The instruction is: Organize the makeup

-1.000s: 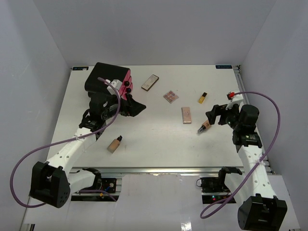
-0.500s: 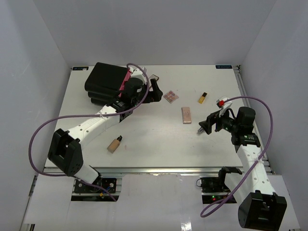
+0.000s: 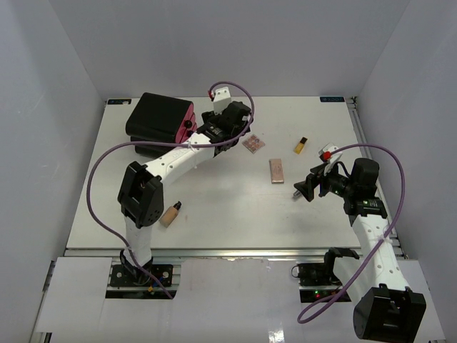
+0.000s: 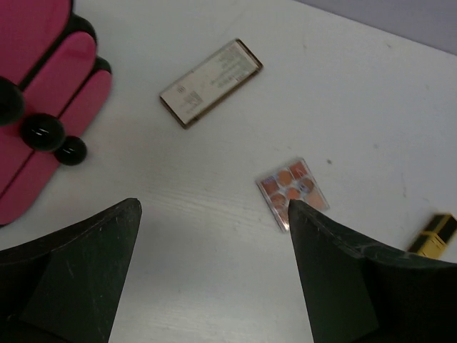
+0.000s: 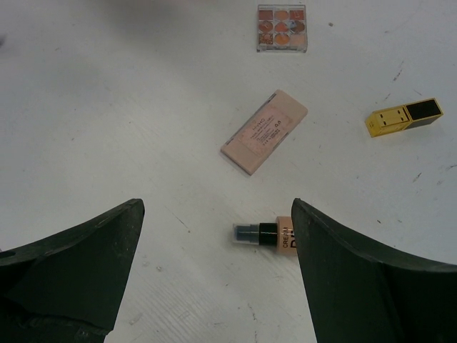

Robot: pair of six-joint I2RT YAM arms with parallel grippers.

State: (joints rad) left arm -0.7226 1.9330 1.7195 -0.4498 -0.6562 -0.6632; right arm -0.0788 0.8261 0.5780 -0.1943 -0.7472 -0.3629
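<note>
Six cosmetics lie loose on the table (image 3: 214, 193), none yet put away. Nearest you, the beige bottle (image 3: 170, 214) lies on its side close to the front edge, right beside your left arm. It looks rigid and round, so it may roll; close across the body, not the black cap.

Next, your right gripper (image 5: 216, 206) hangs spread wide and empty over the slim tube (image 5: 268, 234), which lies on its side with one end hidden behind a finger. It is probably light and prone to rolling, so take it across the beige barrel, square to its length.

Just beyond lies the long pink palette (image 5: 264, 131), then the yellow tube (image 5: 403, 116) off to the right and the square palette (image 5: 282, 27) farther still. Both palettes are flat and thin, so pinch them across the narrow edges with your fingertips low.

Farther back, your left gripper (image 4: 214, 206) is wide open too, holding nothing, above bare table between the square palette and the black box (image 4: 43, 86) with pink drawers. The grey compact (image 4: 211, 82) lies beyond, near the box. It is also flat, so use the same edge grip.
</note>
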